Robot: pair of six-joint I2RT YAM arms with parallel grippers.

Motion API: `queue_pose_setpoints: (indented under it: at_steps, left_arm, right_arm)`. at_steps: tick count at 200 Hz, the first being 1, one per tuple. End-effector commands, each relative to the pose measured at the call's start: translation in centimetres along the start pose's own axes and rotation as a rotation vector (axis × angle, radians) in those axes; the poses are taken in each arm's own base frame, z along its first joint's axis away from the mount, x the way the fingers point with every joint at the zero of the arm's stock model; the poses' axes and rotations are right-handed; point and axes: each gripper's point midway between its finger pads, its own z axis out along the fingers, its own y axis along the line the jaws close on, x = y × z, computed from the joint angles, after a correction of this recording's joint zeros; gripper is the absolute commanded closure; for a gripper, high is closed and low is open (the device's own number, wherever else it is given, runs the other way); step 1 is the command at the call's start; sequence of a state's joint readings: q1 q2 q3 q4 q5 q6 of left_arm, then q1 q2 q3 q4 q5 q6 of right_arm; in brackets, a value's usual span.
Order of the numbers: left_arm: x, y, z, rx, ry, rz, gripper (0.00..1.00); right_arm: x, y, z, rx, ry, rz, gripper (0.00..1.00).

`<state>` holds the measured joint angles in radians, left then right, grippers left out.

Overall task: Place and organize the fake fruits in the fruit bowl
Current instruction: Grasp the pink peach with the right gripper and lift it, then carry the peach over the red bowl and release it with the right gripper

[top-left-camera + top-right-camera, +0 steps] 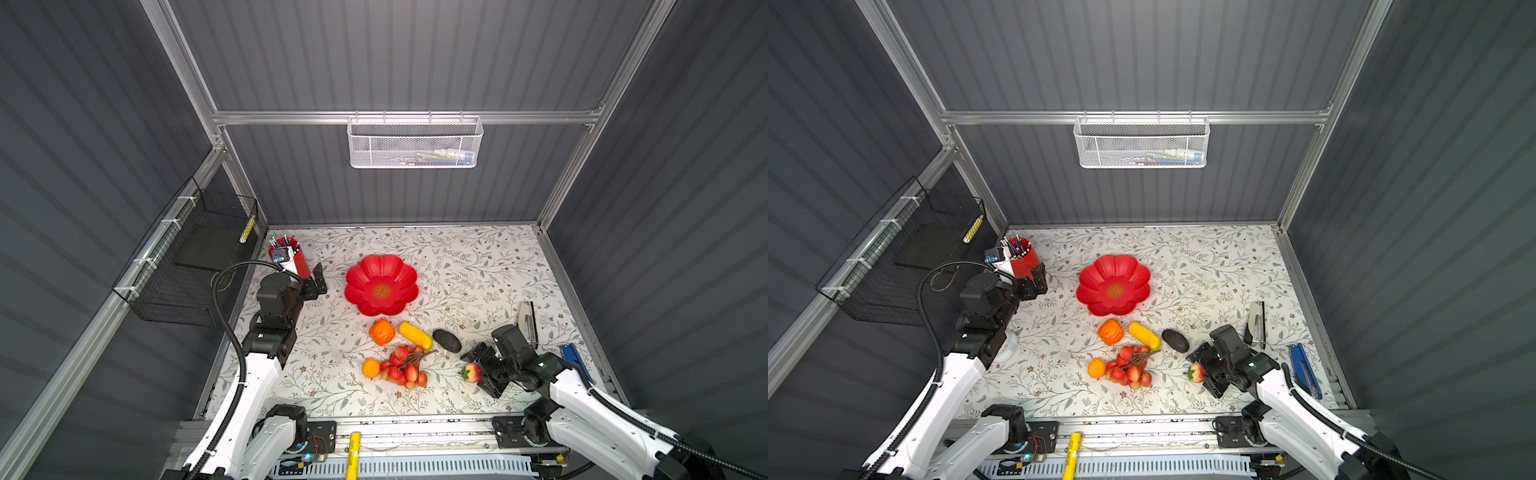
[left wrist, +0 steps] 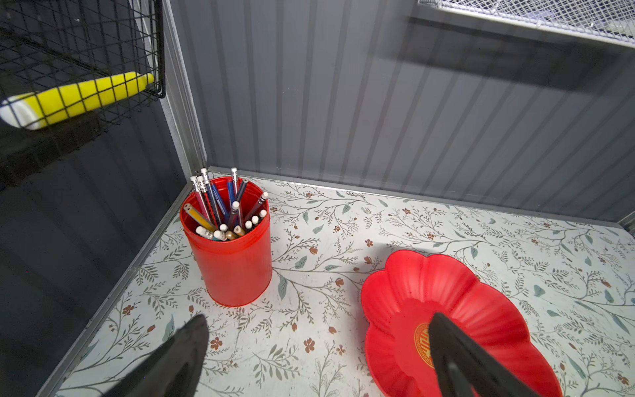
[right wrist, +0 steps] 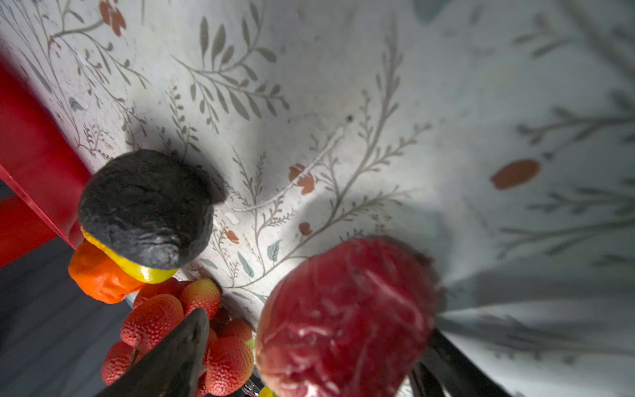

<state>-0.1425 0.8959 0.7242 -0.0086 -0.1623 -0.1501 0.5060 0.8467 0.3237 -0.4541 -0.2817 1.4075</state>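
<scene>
Top views: fruit bowl [image 1: 381, 291] sits mid-table [image 1: 478, 266]. All the fake fruits lie on the table outside it, mostly at its 6 o'clock. Lobed orange fruit [image 1: 382, 331] is nearest the bowl, yellow oblong [image 1: 415, 336] just beside it at 3 o'clock, avocado [image 1: 446, 340] next along. Small round orange [image 1: 370, 368] and berry bunch [image 1: 405, 370] sit side by side nearer the front edge. Strawberry [image 1: 472, 372] is at roughly 4 o'clock from the bowl, well apart from it, with the right gripper [image 1: 478, 374] tips either side of it. Left gripper [image 1: 318, 277] is at the bowl's 9 o'clock, beside the pen cup [image 1: 291, 257], holding nothing. Same layout in both top views. Left wrist: left gripper [image 2: 318, 319] jaws spread wide and empty, one finger over bare table near the pen cup [image 2: 230, 261], the other over the fruit bowl [image 2: 429, 285] at its gold centre. Right wrist: strawberry [image 3: 347, 319] sits between the right gripper's fingers [image 3: 178, 350]. It looks pressed against one finger with a clear gap to the other, so the jaws are apart around it, not clamped. Avocado [image 3: 144, 206], yellow oblong, lobed orange fruit and berry bunch lie beyond it, with the red bowl rim [image 3: 27, 147] past those.
</scene>
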Motion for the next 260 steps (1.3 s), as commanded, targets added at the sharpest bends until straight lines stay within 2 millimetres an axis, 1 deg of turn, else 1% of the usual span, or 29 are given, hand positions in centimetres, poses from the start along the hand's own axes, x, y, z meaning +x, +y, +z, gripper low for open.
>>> queue_pose_setpoints:
  at_steps: [1, 24, 27, 41, 56, 92, 105, 124, 132, 136, 147, 154, 170, 171, 182, 184, 193, 197, 200, 202, 206, 208, 222, 223, 226, 230, 242, 245, 260]
  left_arm:
    - [-0.2, -0.3, -0.3, 0.016, 0.003, 0.016, 0.0]
    - [-0.1, -0.3, -0.3, 0.019, 0.006, 0.017, 0.0]
    - [-0.1, -0.3, -0.3, 0.019, 0.004, 0.016, 0.0]
    - [-0.1, -0.4, -0.2, 0.022, 0.007, 0.017, 0.0]
    - [0.0, -0.4, -0.2, 0.025, 0.01, 0.017, 0.0]
    - [0.2, -0.4, 0.0, 0.022, 0.022, 0.021, 0.0]
    - [0.2, -0.3, 0.0, 0.021, 0.023, 0.021, 0.0]
    - [0.3, -0.3, 0.1, 0.017, 0.026, 0.024, 0.0]
    - [0.2, -0.3, 0.0, 0.015, 0.025, 0.025, 0.0]
    - [0.2, -0.3, 0.0, 0.014, 0.026, 0.026, 0.0]
    - [0.3, -0.2, 0.0, 0.01, 0.027, 0.028, 0.0]
    - [0.3, -0.1, 0.0, 0.007, 0.026, 0.028, 0.0]
    - [0.2, 0.0, -0.1, 0.003, 0.023, 0.032, 0.0]
    - [0.2, 0.0, -0.1, 0.002, 0.023, 0.032, 0.0]
    - [0.1, 0.0, -0.1, -0.001, 0.021, 0.032, 0.0]
    - [0.1, 0.0, -0.1, -0.001, 0.021, 0.032, 0.0]
    - [0.2, 0.1, -0.1, -0.003, 0.024, 0.034, 0.0]
    - [0.2, 0.1, -0.1, -0.004, 0.023, 0.034, 0.0]
    - [0.2, 0.1, -0.1, -0.006, 0.023, 0.036, 0.0]
    - [0.2, 0.1, -0.1, -0.006, 0.024, 0.036, 0.0]
    - [0.1, 0.1, -0.1, -0.006, 0.023, 0.036, 0.0]
    - [0.1, 0.2, -0.1, -0.007, 0.023, 0.036, 0.0]
    - [0.2, 0.3, -0.1, -0.015, 0.025, 0.039, 0.0]
    - [0.2, 0.3, -0.1, -0.015, 0.025, 0.039, 0.0]
    - [0.2, 0.4, 0.0, -0.019, 0.026, 0.04, 0.0]
    - [0.2, 0.4, 0.0, -0.022, 0.026, 0.041, 0.0]
    - [0.3, 0.6, -0.1, -0.031, 0.029, 0.044, 0.0]
    - [0.2, 0.6, -0.1, -0.033, 0.026, 0.044, 0.0]
    - [0.1, 0.7, -0.2, -0.04, 0.023, 0.044, 0.0]
  right_arm:
    - [-0.7, -0.8, 0.8, 0.034, -0.038, 0.009, 0.19]
    - [-0.9, -0.9, 1.2, 0.047, -0.044, 0.008, 0.28]
    - [-1.1, -0.3, 1.3, 0.025, -0.05, 0.002, 0.28]
    - [-1.3, -0.1, 1.6, 0.022, -0.058, -0.005, 0.34]
    - [-1.5, -0.1, 1.8, 0.03, -0.066, -0.007, 0.36]
    - [-2.3, 0.2, 1.7, 0.028, -0.113, -0.052, 0.55]
    - [-2.6, 0.5, 1.4, 0.025, -0.133, -0.071, 0.58]
    - [-3.1, 1.0, 0.7, 0.027, -0.167, -0.112, 0.59]
    - [-3.4, 1.6, 0.1, 0.02, -0.192, -0.142, 0.59]
    - [-3.6, 1.3, -0.3, 0.04, -0.207, -0.158, 0.59]
    - [-4.2, 2.1, -1.4, 0.033, -0.256, -0.206, 0.59]
    - [-4.7, 3.0, -2.4, 0.022, -0.297, -0.247, 0.59]
    - [-5.6, 6.2, -4.9, -0.031, -0.387, -0.383, 0.58]
    - [-5.7, 6.7, -5.2, -0.037, -0.398, -0.402, 0.58]
    - [-6.1, 9.1, -6.7, -0.065, -0.444, -0.485, 0.58]
    - [-6.1, 9.9, -7.0, -0.074, -0.455, -0.514, 0.57]
    - [-6.3, 11.9, -7.9, -0.089, -0.481, -0.576, 0.57]
    - [-6.3, 13.3, -8.3, -0.102, -0.494, -0.619, 0.57]
    - [-6.3, 13.8, -8.4, -0.105, -0.496, -0.64, 0.56]
    - [-6.3, 14.7, -8.6, -0.114, -0.502, -0.666, 0.57]
    - [-6.3, 15.2, -8.7, -0.11, -0.506, -0.687, 0.56]
    - [-6.3, 16.0, -8.8, -0.113, -0.511, -0.709, 0.56]
    - [-6.0, 18.9, -8.7, -0.115, -0.514, -0.813, 0.56]
    - [-6.0, 19.5, -8.8, -0.118, -0.518, -0.826, 0.56]
    - [-6.0, 19.7, -8.3, -0.102, -0.508, -0.838, 0.56]
    - [-5.9, 20.7, -7.9, -0.095, -0.502, -0.872, 0.56]
    - [-5.4, 22.8, -6.8, -0.087, -0.468, -0.938, 0.56]
    - [-5.1, 23.7, -6.5, -0.092, -0.458, -0.956, 0.56]
    - [-4.0, 26.0, -4.6, -0.103, -0.391, -1.028, 0.55]
